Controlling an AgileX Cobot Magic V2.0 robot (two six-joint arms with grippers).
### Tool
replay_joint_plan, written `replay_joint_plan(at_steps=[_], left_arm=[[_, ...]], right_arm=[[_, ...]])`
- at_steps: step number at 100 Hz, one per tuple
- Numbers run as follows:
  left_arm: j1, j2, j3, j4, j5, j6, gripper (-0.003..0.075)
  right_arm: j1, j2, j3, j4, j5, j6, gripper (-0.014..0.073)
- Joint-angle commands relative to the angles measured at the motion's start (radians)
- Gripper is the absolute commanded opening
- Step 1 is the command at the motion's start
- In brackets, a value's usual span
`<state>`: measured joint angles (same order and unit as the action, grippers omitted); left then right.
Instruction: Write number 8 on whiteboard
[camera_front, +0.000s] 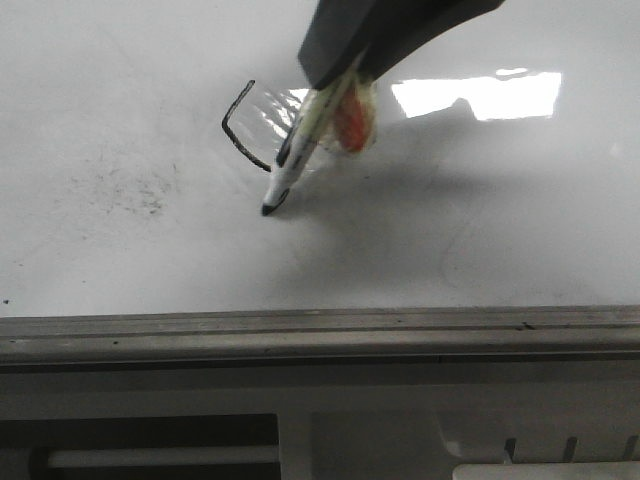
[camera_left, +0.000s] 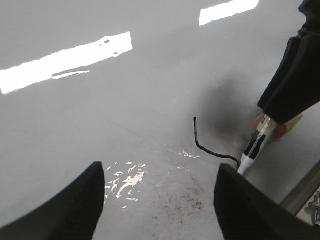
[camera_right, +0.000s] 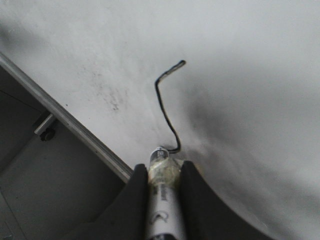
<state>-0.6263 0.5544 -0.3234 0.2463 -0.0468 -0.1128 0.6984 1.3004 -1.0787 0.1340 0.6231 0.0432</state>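
Note:
The whiteboard (camera_front: 120, 90) is glossy white and lies flat. My right gripper (camera_front: 335, 80) is shut on a white marker (camera_front: 300, 140) with a black tip, slanted down to the board. A thin black bent stroke (camera_front: 232, 135) runs from its upper end down to the marker tip. No whole number 8 shows, only this angular open line. In the right wrist view the gripper (camera_right: 162, 167) clamps the marker (camera_right: 162, 210) at the stroke's (camera_right: 162, 100) end. My left gripper (camera_left: 160, 200) is open and empty above the board, near the stroke (camera_left: 200, 145) and the marker (camera_left: 252, 150).
The grey metal frame edge (camera_front: 300, 330) runs along the near side, with the robot's base below it. Faint grey smudges (camera_front: 130, 190) lie left of the marker tip. Light glare (camera_front: 480, 95) shows at the back right.

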Motion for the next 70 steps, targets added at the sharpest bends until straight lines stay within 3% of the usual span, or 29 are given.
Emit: replay_joint_plan(at_steps=[1,38,70], left_arm=[[0.002,-0.002,-0.032,-0.011,-0.087,-0.012,0.0438],[0.002,-0.002,-0.032,-0.011,-0.103,-0.012,0.0438],[0.0,-0.002,-0.032,0.018,-0.103,-0.012,0.0438]], right_arm=[[0.003,-0.001,-0.042,-0.061,-0.134,-0.008,-0.0062],[-0.081,-0.066,-0.066,-0.11,-0.223,0.021,-0.0062],[0.01,-0.082,-0.066,-0.101,-0.207,0.013,-0.0062]])
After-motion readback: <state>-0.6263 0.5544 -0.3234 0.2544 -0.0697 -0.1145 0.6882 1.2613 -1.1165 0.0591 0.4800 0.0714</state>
